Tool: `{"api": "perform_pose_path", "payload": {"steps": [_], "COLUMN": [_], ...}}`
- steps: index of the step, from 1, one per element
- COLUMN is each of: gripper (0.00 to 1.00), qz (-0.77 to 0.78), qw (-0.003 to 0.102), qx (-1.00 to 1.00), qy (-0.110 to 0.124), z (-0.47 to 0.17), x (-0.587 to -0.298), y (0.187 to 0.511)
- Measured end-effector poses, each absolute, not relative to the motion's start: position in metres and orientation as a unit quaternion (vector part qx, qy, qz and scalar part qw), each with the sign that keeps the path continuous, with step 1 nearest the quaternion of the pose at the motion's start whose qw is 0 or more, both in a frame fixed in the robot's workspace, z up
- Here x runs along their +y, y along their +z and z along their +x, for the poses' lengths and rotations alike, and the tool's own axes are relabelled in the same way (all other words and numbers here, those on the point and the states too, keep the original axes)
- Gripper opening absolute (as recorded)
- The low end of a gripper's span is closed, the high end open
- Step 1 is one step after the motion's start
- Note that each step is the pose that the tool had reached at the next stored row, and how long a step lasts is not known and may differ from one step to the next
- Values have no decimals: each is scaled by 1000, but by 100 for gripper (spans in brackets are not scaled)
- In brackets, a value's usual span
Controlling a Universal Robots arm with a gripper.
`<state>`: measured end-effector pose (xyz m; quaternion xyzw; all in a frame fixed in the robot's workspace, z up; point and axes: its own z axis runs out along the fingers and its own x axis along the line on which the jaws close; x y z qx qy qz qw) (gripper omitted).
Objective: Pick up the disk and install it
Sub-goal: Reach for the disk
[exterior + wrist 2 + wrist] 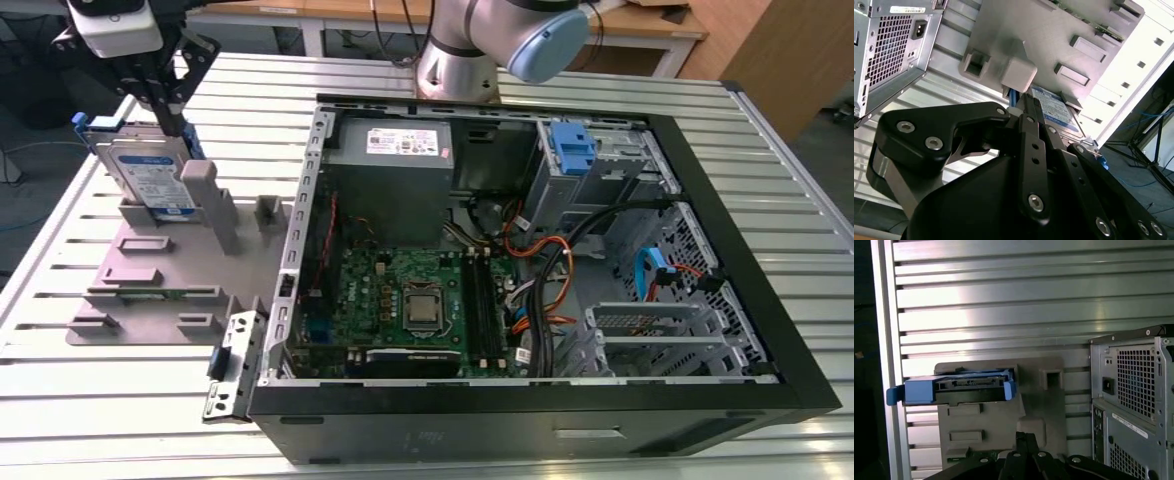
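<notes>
On the grey fixture (160,265), pincer (174,132) partly hides upright disk (140,175)

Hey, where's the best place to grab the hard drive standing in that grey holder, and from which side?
Take the hard drive by its free upper edge, coming straight down from above and pinching across its two broad flat faces. It stands on edge in the grey holder, whose posts hem in the lower part, and blue rails cover its short ends.

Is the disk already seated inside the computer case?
No. In the exterior view the disk stands on edge on the grey fixture, outside the computer case, on that view's left.
</notes>
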<state>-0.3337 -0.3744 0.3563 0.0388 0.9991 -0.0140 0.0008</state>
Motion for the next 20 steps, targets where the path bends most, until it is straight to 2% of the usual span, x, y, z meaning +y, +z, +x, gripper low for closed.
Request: {"api": "perform_pose_path", "payload": {"steps": [20], "gripper": [11], "qz": [36], "qw": [1], "qx": [999], "qy": [-11], "z": [-340], "x": [-368], "y": [356]}}
